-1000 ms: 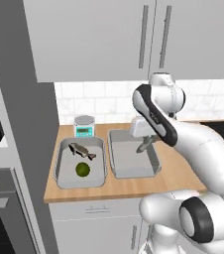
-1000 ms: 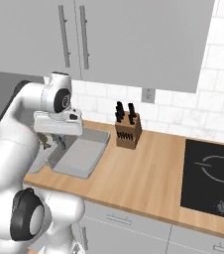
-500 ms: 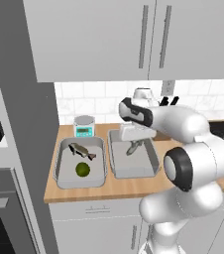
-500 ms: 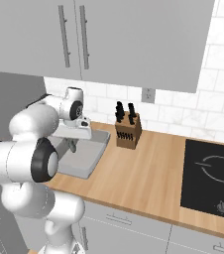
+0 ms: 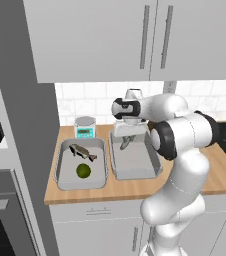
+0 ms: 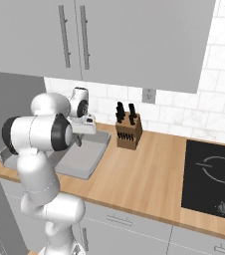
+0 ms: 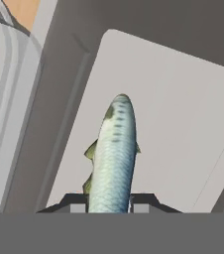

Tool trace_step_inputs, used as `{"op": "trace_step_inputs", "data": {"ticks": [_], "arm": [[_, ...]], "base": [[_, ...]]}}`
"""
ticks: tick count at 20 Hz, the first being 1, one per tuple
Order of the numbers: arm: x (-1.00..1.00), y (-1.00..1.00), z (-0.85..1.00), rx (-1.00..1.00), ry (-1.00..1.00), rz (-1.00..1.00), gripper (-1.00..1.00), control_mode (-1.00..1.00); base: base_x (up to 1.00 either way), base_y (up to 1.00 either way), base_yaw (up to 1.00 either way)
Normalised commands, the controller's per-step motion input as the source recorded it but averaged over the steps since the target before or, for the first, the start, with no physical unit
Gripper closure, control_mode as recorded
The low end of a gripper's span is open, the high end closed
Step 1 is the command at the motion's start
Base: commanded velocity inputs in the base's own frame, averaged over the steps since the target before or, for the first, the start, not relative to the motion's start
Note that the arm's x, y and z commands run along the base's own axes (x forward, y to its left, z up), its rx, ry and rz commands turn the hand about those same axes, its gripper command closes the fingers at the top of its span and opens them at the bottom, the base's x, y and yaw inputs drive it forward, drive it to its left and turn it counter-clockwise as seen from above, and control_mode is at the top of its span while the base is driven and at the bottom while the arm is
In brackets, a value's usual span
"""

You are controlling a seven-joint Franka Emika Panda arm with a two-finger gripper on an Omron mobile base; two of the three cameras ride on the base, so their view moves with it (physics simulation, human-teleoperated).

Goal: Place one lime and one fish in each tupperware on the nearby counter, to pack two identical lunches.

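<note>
My gripper (image 5: pixel 126 140) is shut on the pale silvery fish (image 7: pixel 114 156), which hangs head-down just above the floor of the right tupperware (image 5: pixel 135 164), near its back end. The hand view looks along the fish at that tub's bare grey floor (image 7: pixel 183 114), with my fingertips (image 7: pixel 72 203) on either side of the fish's tail end. The left tupperware (image 5: pixel 64 172) holds the dark brown-olive fish (image 5: pixel 82 151) and one lime (image 5: pixel 83 171). From the right, my gripper (image 6: pixel 78 139) hangs over the tupperware (image 6: pixel 87 158), partly behind the arm.
A teal-faced scale (image 5: pixel 85 128) stands behind the left tub against the tiled wall. A knife block (image 6: pixel 128 131) sits right of the tubs on the wood counter (image 6: pixel 144 172). The black stovetop (image 6: pixel 211 174) lies at the far right.
The arm has swung its elbow up and back toward the counter. The gripper, still holding the pale fish, has shifted a little left and back over the right tub.
</note>
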Motion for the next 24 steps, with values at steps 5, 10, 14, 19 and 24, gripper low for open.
{"op": "trace_step_inputs", "data": {"ticks": [5,10,14,19,24], "arm": [[0.18,0.00,-0.48,0.00,-0.01,0.00,1.00,-1.00],[-0.09,0.00,-0.56,0.00,-0.10,0.00,1.00,-1.00],[-0.56,0.00,-0.10,0.00,-0.27,0.00,1.00,-1.00],[-0.22,0.00,-0.03,0.00,-0.26,0.00,1.00,-1.00],[0.18,0.00,0.00,0.00,-0.05,0.00,1.00,-1.00]], "base": [[0.00,0.00,0.00],[0.00,0.00,0.00],[0.00,0.00,0.00],[0.00,0.00,0.00],[0.00,0.00,0.00]]}}
